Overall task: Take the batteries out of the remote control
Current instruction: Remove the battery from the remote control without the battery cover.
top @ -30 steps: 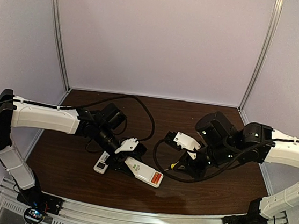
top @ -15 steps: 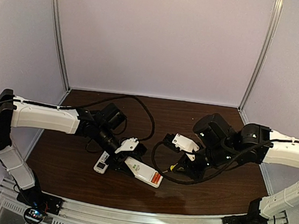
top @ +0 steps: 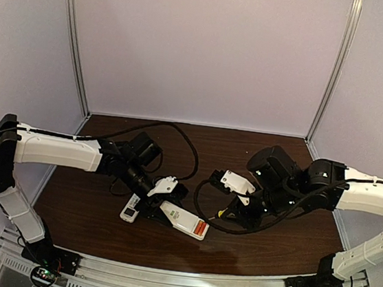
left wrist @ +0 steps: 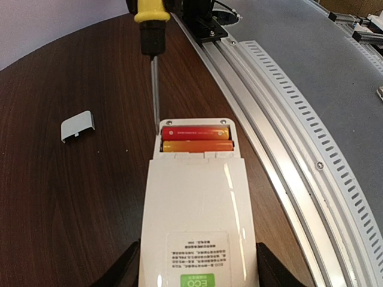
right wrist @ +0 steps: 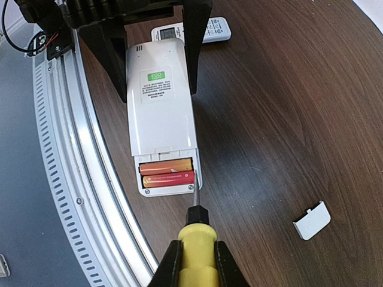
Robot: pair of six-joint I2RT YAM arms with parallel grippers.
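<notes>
At the near side of the counter point(top: 99, 223), 2 batteries point(left wrist: 195, 139) lie in the remote point(left wrist: 197, 203) (its end uncovered); left jaws pinch the remote, right jaws pinch the screwdriver point(left wrist: 149, 15).

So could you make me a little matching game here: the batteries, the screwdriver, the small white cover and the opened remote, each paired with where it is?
Things:
1. batteries
2. screwdriver
3. cover
4. remote

Places:
A. lying loose on the table
B. clamped in the left pincer
C. inside the remote's open compartment
D. gripped by the right pincer

Pairs: 1-C, 2-D, 3-A, 4-B
</notes>
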